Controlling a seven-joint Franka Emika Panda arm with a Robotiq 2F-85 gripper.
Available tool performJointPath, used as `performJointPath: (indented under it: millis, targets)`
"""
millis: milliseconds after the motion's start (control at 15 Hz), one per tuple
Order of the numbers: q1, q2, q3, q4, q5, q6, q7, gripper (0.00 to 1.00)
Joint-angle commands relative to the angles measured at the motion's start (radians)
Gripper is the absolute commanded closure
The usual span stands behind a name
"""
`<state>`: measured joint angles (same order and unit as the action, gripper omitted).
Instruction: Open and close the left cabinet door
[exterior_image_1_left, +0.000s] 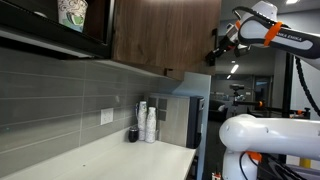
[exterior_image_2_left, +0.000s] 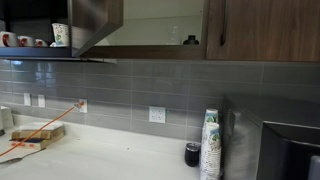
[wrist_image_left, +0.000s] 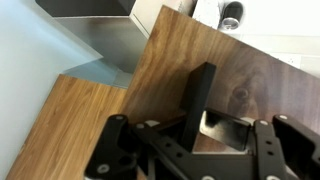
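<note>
The left cabinet door (exterior_image_1_left: 165, 35) is a dark-brown wood-grain panel. It stands swung out from the cabinet and also shows in the wrist view (wrist_image_left: 250, 70) and in an exterior view (exterior_image_2_left: 95, 22). Its black bar handle (wrist_image_left: 203, 85) sits between my jaws. My gripper (wrist_image_left: 200, 125) is closed around that handle, with a metal finger pad pressed against the bar. In an exterior view my gripper (exterior_image_1_left: 213, 55) is at the door's free lower corner. The cabinet's pale inside (exterior_image_2_left: 160, 20) lies open. My gripper shows in that exterior view.
The open black shelf with a patterned cup (exterior_image_1_left: 70, 15) hangs beside the left door. A second wood door (exterior_image_2_left: 265, 30) stays shut. Stacked paper cups (exterior_image_2_left: 210, 140) and a black appliance (exterior_image_2_left: 290, 150) stand on the counter (exterior_image_2_left: 110, 150) below.
</note>
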<state>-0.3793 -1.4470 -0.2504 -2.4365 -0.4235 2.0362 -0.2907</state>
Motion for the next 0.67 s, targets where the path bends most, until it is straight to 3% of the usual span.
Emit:
performJointPath:
  millis: [0, 133, 200, 600]
  targets:
    - [0.101, -0.082, 0.073, -0.12, 0.05, -0.052, 0.055, 0.97]
    - [0.101, -0.099, 0.081, -0.133, 0.045, -0.054, 0.059, 0.97]
    - [0.025, -0.038, 0.086, -0.116, 0.122, 0.001, 0.001, 0.97]
    - [-0.025, -0.045, 0.103, -0.122, 0.171, 0.007, -0.04, 0.97]
